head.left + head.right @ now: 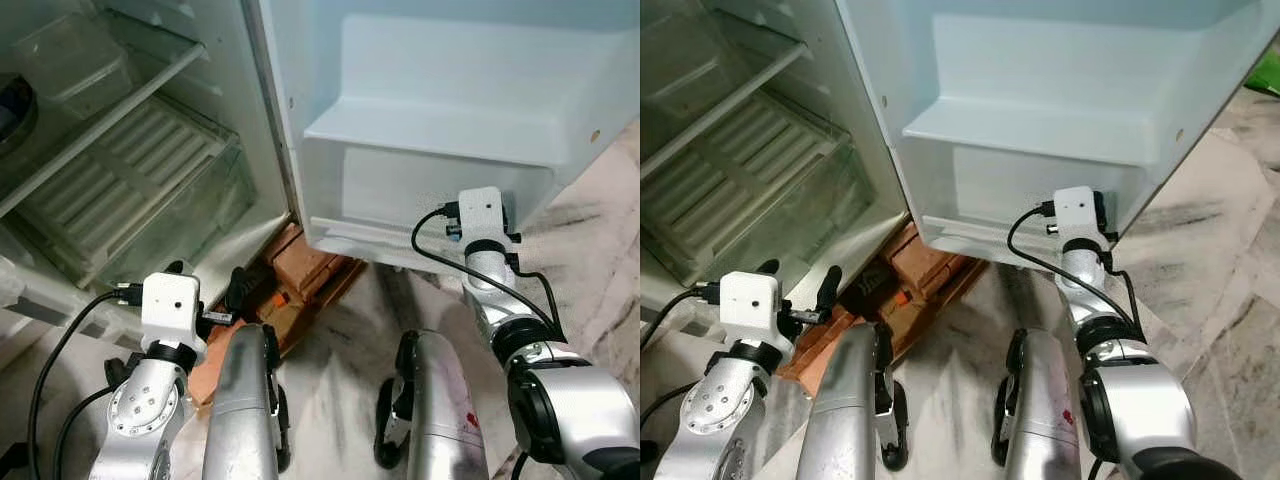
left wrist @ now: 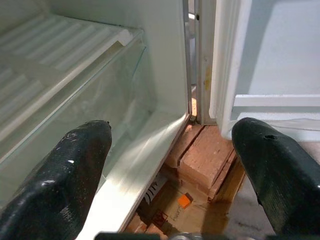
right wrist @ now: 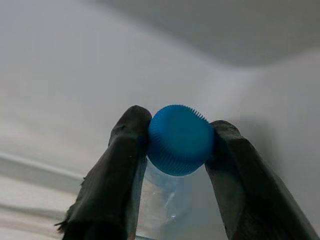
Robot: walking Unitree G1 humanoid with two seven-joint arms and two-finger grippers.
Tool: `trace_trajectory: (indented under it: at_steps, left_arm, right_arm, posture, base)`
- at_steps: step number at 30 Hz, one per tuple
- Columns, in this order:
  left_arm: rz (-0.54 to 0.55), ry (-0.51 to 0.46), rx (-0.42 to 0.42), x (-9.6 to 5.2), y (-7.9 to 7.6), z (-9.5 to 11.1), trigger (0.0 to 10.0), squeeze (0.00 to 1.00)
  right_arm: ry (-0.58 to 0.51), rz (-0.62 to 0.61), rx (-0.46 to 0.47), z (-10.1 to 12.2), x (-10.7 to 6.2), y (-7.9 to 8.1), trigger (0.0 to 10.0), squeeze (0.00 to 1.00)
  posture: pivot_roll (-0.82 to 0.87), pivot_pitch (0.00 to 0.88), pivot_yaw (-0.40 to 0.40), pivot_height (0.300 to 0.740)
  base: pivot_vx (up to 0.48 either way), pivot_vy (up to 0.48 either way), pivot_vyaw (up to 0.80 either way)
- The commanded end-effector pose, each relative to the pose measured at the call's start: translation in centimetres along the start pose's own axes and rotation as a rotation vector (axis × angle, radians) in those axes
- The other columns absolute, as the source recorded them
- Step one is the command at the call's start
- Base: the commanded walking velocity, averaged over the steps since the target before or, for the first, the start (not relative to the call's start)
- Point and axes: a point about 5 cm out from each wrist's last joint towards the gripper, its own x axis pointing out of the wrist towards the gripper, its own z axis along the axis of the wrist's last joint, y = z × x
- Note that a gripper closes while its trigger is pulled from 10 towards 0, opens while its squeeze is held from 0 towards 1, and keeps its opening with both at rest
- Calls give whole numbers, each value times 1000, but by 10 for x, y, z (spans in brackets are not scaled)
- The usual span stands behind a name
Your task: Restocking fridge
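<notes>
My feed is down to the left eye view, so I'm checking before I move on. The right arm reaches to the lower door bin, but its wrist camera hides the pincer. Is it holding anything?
Observer: Yes. In the right wrist view the right pincer is shut on a clear bottle, gripping it at its blue cap.
Operator: Has the bottle been set down in the door yet?
Observer: I cannot tell. The right wrist view has only the pale door wall behind the cap; the bottle's base is out of frame.
Operator: And the left pincer?
Observer: The left pincer is open and holds nothing; it points at the gap where the fridge body meets the door, above the bricks under the fridge.
</notes>
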Motion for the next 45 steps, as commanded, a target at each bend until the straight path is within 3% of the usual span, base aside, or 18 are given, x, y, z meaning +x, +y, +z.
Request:
trace_trajectory:
  at_steps: [1, 11, 14, 21, 27, 29, 30, 32, 34, 37, 41, 45]
  left_arm:
    - [9, 21, 8, 0, 2, -6, 10000, 0]
    - [5, 5, 7, 8, 0, -6, 10000, 0]
    - [4, 4, 8, 8, 0, -6, 10000, 0]
    - [7, -5, 11, 13, 2, -7, 10000, 0]
    - [3, -12, 6, 16, 0, -8, 10000, 0]
    - [3, -13, 4, 16, 0, -9, 10000, 0]
    - [3, -7, 0, 16, 0, -11, 10000, 0]
    - [0, -2, -4, 15, 0, -12, 10000, 0]
    - [0, -1, -5, 15, 0, -13, 10000, 0]
    - [-9, -3, -8, 15, -2, -13, 10000, 0]
    - [-5, -11, -7, 19, -2, -13, 10000, 0]
    - [10, -24, -10, 22, 0, -11, 10000, 0]
  right_arm:
    - [72, -92, 2, -15, 0, -22, 10000, 1000]
    - [-73, -80, -15, 14, 11, -32, 10000, 1000]
    - [-90, -70, -17, 17, 11, -32, 10000, 1000]
    - [-259, 18, -56, 46, 12, -24, 10000, 1000]
    - [-321, 70, -32, 56, 7, -19, 10000, 1000]
    - [-313, 107, -11, 52, 1, -15, 10000, 1000]
    - [-318, 186, -44, 40, -12, -2, 10000, 1000]
    - [-332, 254, -67, 31, -26, 7, 10000, 1000]
    - [-335, 272, -66, 28, -31, 9, 10000, 1000]
    - [-438, 333, -74, 29, -55, 10, 10000, 1000]
    - [-357, 403, 5, 13, -79, 18, 10000, 1000]
    - [-270, 446, 158, 3, -101, 24, 10000, 1000]
  posture:
    - [183, 227, 77, 561]
    - [167, 187, 74, 561]
    - [165, 182, 73, 561]
    - [142, 156, 72, 561]
    - [129, 143, 71, 561]
    - [125, 139, 74, 561]
    - [104, 130, 92, 561]
    - [98, 126, 97, 561]
    - [94, 121, 101, 561]
    - [84, 108, 102, 561]
    - [76, 91, 85, 561]
    - [73, 84, 78, 561]
  base:
    - [0, 0, 0]
    - [0, 0, 0]
    - [0, 0, 0]
    - [0, 0, 0]
    - [0, 0, 0]
    - [0, 0, 0]
    - [0, 0, 0]
    - [0, 0, 0]
    - [0, 0, 0]
    - [0, 0, 0]
    - [0, 0, 0]
    - [0, 0, 0]
